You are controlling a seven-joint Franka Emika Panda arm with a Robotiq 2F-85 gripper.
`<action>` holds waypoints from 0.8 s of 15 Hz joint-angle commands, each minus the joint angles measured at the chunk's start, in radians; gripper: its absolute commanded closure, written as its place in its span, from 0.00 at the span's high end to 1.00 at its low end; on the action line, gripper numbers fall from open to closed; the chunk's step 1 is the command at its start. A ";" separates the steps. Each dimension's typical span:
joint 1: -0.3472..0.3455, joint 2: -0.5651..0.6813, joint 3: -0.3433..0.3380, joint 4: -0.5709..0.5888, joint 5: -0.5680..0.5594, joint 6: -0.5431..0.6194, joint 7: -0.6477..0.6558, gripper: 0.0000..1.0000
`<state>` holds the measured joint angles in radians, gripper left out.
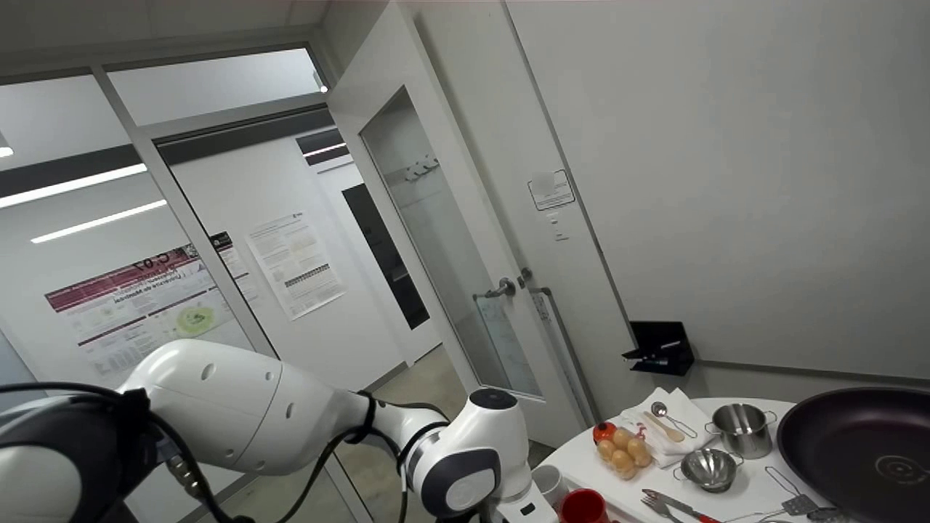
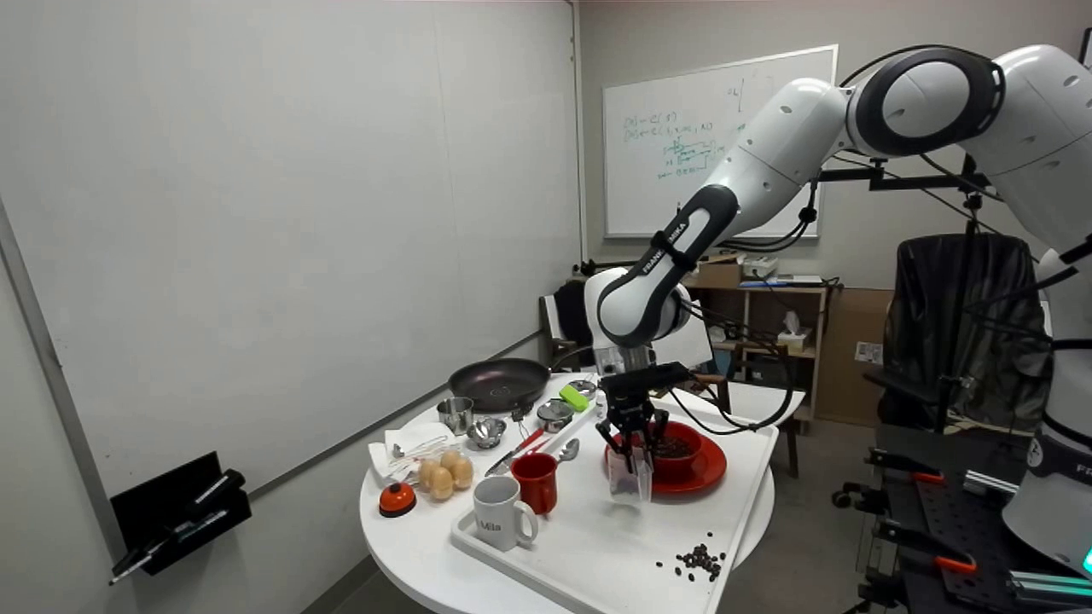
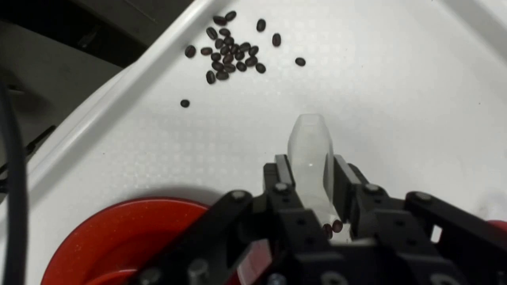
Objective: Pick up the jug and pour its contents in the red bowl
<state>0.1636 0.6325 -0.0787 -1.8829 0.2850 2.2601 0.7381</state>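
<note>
The clear plastic jug (image 2: 627,484) is upright between my fingers, just beside the red plate. My gripper (image 2: 636,456) is shut on the jug; in the wrist view the gripper (image 3: 311,170) has a pad on each side of the clear jug (image 3: 310,146). A couple of dark beans show low in it. Whether its base touches the tray, I cannot tell. The red bowl (image 2: 678,466) stands on a red plate (image 2: 710,473) behind the jug and holds dark beans. In the wrist view the red plate (image 3: 119,233) shows at lower left.
A white tray (image 2: 589,546) carries these things. Loose dark beans (image 2: 699,558) lie near its edge. A white mug (image 2: 496,516) and a red mug (image 2: 536,483) stand at its other side. Beyond are eggs (image 2: 441,477), cutlery, steel bowls (image 2: 486,433) and a big dark pan (image 2: 499,384).
</note>
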 commanded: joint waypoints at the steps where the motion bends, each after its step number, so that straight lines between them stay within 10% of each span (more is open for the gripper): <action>1: 0.017 0.015 -0.011 -0.026 -0.057 0.102 0.059 0.07; 5: 0.007 0.022 -0.001 -0.033 -0.054 0.105 0.083 0.07; 6: 0.003 0.022 0.004 -0.033 -0.048 0.090 0.085 0.53; 12: -0.057 -0.026 0.063 -0.030 0.016 -0.117 0.045 0.89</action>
<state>0.1582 0.6557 -0.0630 -1.9092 0.2590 2.2858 0.8130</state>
